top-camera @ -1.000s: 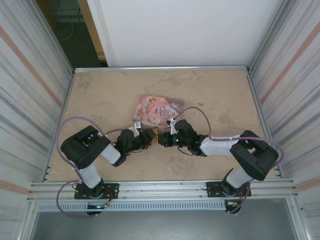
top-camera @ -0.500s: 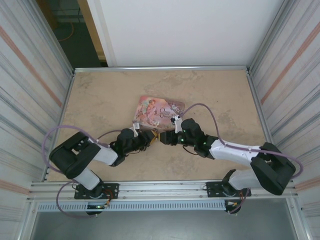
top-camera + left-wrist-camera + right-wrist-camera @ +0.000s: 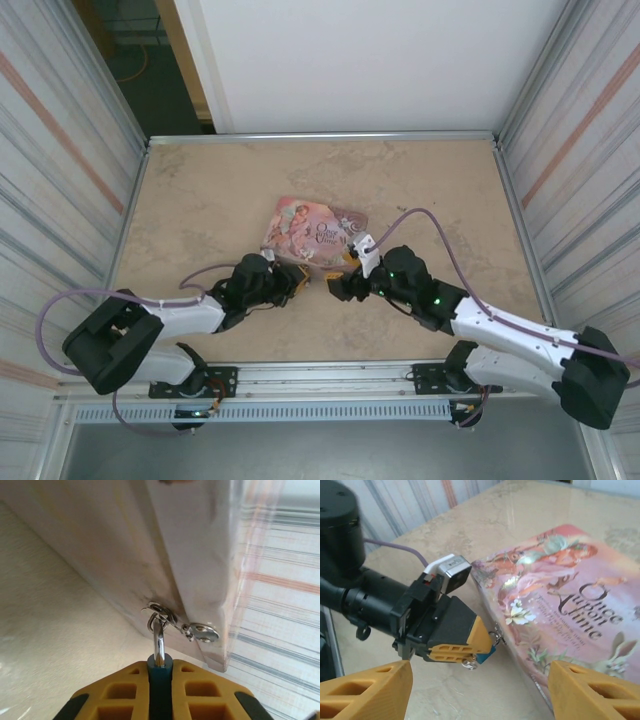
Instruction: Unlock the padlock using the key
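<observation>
Top external: right gripper, jaws spread, has backed off; left gripper clamps padlock, apparently on hasp.

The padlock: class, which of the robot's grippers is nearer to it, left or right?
Left. The left gripper is shut on the padlock, clamping its blue body. The right gripper is open and faces it from the opposite side, with a gap between them.

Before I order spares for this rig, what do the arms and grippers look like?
The left arm and right arm have white links and black joints, each trailing a purple cable. The left gripper and right gripper are black with yellow ribbed fingers. Small green lights glow on the right arm.
</observation>
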Controlling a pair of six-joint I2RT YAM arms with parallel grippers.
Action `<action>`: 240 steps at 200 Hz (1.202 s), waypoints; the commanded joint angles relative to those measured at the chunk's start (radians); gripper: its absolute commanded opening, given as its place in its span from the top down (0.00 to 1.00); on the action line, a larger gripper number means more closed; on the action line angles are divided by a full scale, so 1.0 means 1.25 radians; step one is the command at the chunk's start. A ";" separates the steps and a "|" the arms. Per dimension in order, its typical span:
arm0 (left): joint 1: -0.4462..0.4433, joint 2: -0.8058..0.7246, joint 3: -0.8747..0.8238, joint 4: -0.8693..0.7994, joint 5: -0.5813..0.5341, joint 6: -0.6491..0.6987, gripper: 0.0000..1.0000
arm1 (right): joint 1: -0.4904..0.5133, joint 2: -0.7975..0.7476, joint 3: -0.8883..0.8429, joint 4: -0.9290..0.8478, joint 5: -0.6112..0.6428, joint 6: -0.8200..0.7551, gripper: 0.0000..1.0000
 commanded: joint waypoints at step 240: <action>-0.034 -0.030 0.074 -0.156 -0.003 -0.100 1.00 | 0.240 0.329 0.005 0.162 0.328 -0.511 0.57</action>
